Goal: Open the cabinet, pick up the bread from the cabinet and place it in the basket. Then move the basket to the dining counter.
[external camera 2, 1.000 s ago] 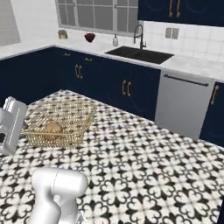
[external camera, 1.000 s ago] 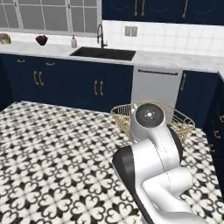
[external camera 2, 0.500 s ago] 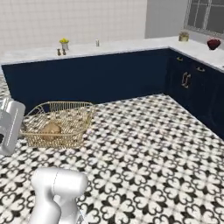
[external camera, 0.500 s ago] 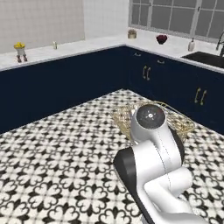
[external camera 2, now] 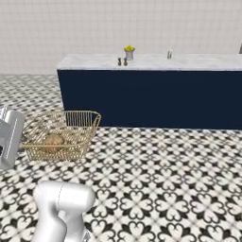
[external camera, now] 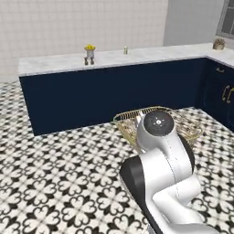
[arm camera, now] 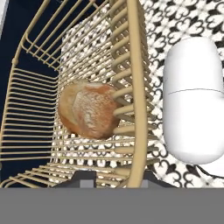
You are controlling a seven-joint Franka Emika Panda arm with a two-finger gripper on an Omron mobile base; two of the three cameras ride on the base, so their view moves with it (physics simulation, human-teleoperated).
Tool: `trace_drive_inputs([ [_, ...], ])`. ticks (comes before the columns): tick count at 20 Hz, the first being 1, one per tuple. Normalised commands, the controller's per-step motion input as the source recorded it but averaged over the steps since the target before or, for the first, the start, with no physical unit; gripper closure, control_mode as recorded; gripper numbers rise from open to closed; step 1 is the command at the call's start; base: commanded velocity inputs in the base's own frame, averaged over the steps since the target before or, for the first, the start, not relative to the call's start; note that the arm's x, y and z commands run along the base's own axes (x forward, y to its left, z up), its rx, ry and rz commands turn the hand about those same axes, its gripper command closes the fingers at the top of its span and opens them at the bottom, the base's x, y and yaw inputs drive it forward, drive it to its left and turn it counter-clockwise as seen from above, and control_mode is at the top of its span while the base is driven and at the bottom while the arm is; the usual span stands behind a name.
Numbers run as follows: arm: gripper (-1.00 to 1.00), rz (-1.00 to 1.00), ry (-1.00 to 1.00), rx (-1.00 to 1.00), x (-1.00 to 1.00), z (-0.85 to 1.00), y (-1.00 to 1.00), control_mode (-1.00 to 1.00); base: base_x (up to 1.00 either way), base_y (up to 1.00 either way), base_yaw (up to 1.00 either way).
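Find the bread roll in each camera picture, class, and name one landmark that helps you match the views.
Left base view: the robot's own arm stands in front of the basket, so I cannot make out the roll.
Right base view: the bread lies inside the basket, at the left, level with the middle.
Hand view: the bread lies left of centre, on the basket floor.
Shared landmark: the basket's gold wire rim.

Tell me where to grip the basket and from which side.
Grip the basket by its rounded top rim, coming from above so one finger goes inside the wall and one outside. The flared wire sides leave that rim exposed, and the bread sits clear in the middle.
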Motion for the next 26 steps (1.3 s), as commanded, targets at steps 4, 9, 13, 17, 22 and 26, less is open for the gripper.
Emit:
trace_drive_inputs([
  [4, 1.00, 0.00, 0.00, 0.00, 0.00, 0.00, 0.00, 1.00, 1.00, -0.23, 0.36],
  [9, 1.00, 0.00, 0.00, 0.00, 0.00, 0.00, 0.00, 1.00, 1.00, 0.04, 0.02],
  [13, 1.00, 0.00, 0.00, 0.00, 0.00, 0.00, 0.00, 1.00, 1.00, 0.44, -0.10],
  [17, 1.00, 0.00, 0.00, 0.00, 0.00, 0.00, 0.00, 1.00, 1.00, 0.49, 0.00],
  [22, 1.00, 0.00, 0.00, 0.00, 0.00, 0.00, 0.00, 1.00, 1.00, 0.76, 0.00],
  [26, 1.00, 0.00, 0.00, 0.00, 0.00, 0.00, 0.00, 1.00, 1.00, 0.63, 0.00],
])
